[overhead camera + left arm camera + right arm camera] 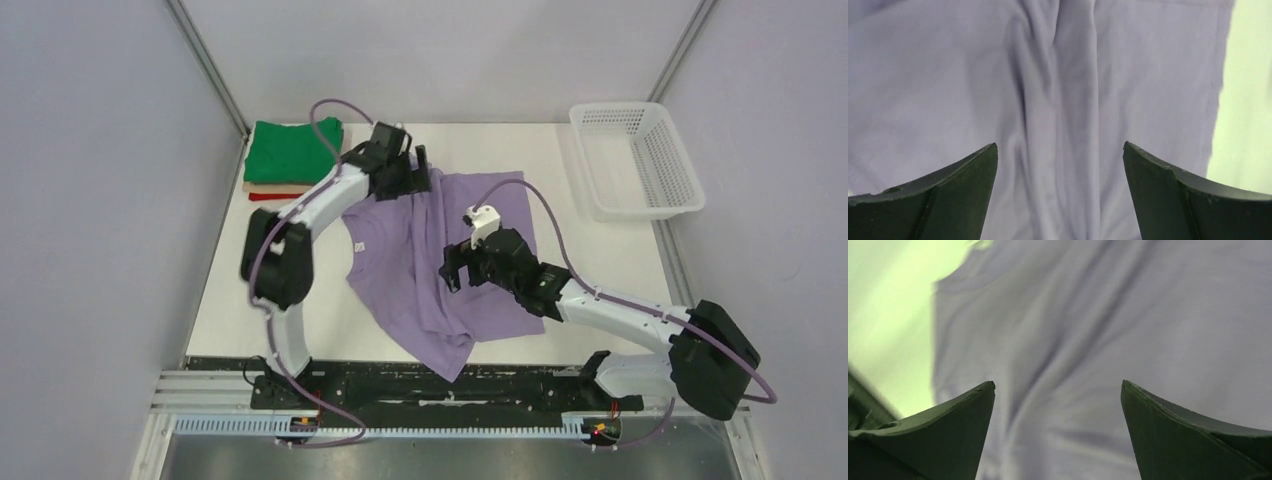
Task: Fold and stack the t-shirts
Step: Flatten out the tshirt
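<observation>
lavender cloth fills the middle of the top view: the lavender t-shirt [430, 270] lies spread out but rumpled on the white surface [240, 310], with a ridge of folds running down its middle and one corner pointing at the near edge. in the far left corner sits a stack of folded shirts, the green t-shirt [292, 150] on top, the tan t-shirt [275, 187] under it and the red t-shirt [265, 197] at the bottom, the lower two showing only their near edges. the white mesh basket [640, 165] stands at the far right, well apart from the cloth. the left gripper [422, 172] hangs over the far edge of the lavender t-shirt, near the stack, and the right gripper [455, 268] is over the shirt's middle; whether either touches the cloth cannot be told from here. in the left wrist view the left gripper [1060, 145] stands spread wide with nothing between its dark fingers [948, 200]; below it the lavender t-shirt [948, 75] shows long creases running straight away from the camera, and a strip of bare surface [1248, 100] lies past the cloth's edge on the right. in the right wrist view the right gripper [1058, 382] is likewise spread wide and holds nothing; the lavender t-shirt [1148, 315] fills most of the frame in soft blurred folds, with bare surface [888, 315] on the left
</observation>
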You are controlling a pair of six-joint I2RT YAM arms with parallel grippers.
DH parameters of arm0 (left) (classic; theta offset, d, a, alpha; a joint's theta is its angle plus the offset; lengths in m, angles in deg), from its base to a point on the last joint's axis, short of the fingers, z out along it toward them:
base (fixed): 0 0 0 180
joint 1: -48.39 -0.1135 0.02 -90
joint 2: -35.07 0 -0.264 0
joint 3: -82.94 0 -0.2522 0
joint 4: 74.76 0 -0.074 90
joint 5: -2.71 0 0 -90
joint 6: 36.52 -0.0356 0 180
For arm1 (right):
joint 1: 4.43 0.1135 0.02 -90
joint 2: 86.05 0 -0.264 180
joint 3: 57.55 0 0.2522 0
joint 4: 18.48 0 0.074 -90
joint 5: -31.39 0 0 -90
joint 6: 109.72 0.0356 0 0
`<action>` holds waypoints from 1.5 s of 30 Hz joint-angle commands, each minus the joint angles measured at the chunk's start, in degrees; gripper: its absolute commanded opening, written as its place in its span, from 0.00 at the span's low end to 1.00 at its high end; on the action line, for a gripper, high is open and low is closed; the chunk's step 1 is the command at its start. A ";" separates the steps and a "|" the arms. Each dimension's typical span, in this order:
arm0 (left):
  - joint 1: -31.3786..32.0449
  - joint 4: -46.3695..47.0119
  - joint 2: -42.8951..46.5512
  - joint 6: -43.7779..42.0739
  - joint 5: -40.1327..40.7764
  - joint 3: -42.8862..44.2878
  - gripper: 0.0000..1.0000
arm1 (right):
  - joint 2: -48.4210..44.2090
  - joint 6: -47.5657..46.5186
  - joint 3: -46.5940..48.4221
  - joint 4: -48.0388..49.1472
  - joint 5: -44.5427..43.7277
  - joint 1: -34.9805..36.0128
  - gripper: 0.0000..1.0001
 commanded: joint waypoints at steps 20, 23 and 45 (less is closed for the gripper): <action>-0.82 19.18 24.54 12.88 0.09 -50.42 1.00 | 18.37 7.46 -1.51 2.18 2.02 -23.10 0.98; -4.51 14.12 26.42 11.51 4.08 -50.82 1.00 | 15.92 7.63 -5.39 2.01 2.12 -25.42 0.98; -13.66 7.19 38.88 3.95 -1.32 -44.26 1.00 | -8.87 6.79 -12.74 -7.48 3.28 -26.43 0.98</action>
